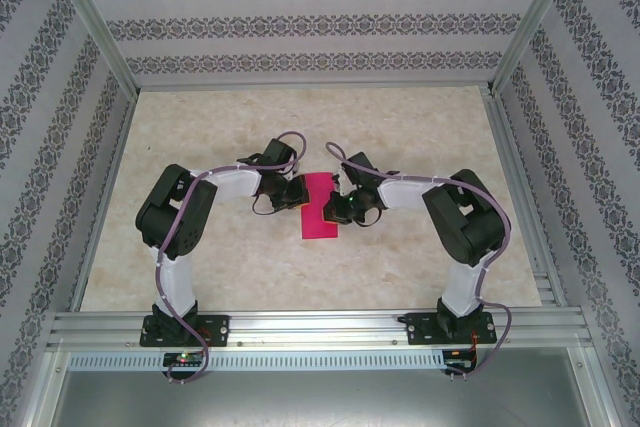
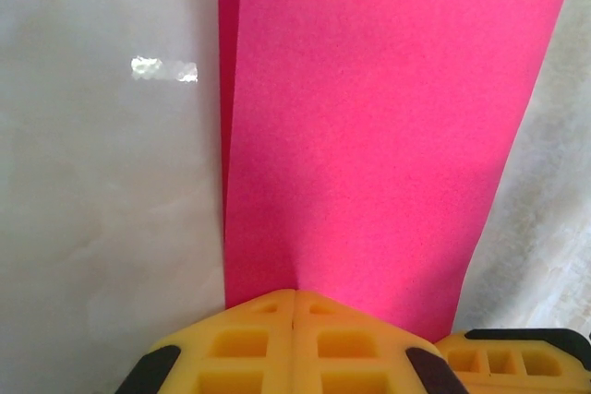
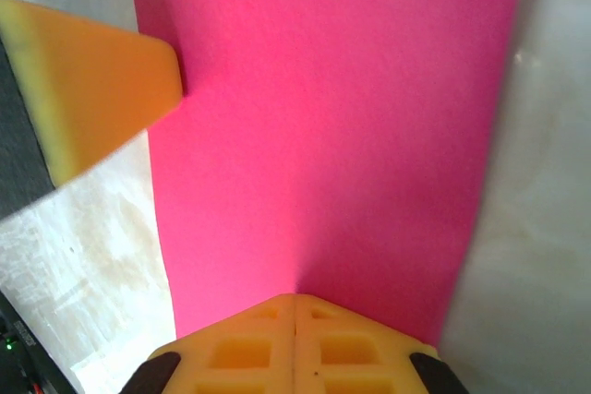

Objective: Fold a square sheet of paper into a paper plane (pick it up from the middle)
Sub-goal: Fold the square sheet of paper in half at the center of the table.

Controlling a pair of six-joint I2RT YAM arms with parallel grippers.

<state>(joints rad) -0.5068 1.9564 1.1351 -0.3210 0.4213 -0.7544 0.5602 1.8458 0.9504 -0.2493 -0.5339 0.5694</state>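
Pressing on the square sheet of paper [image 1: 321,205] from above, the two arms meet in the middle of the table [image 1: 400,127], with the left gripper [image 1: 297,192] at the left edge of the sheet and the right gripper [image 1: 342,207] at its right edge, a little nearer. On each wrist camera the yellow fingers stand pressed together with no gap, and the pink paper runs right into their tips, so I judge both jaws to be shut and pressing on top of the sheet (a small ridge starts at the tips in both views). From above the paper looks like a narrow upright rectangle and not a square, and the left wrist view shows a second layer along its left edge [image 2: 222,89], so the first fold in half seems to be made already. No pointed nose, no slanted corners and no wings are visible. By my judgement the task is in its early part: the corner folds for the nose and the wing folds are not yet done.
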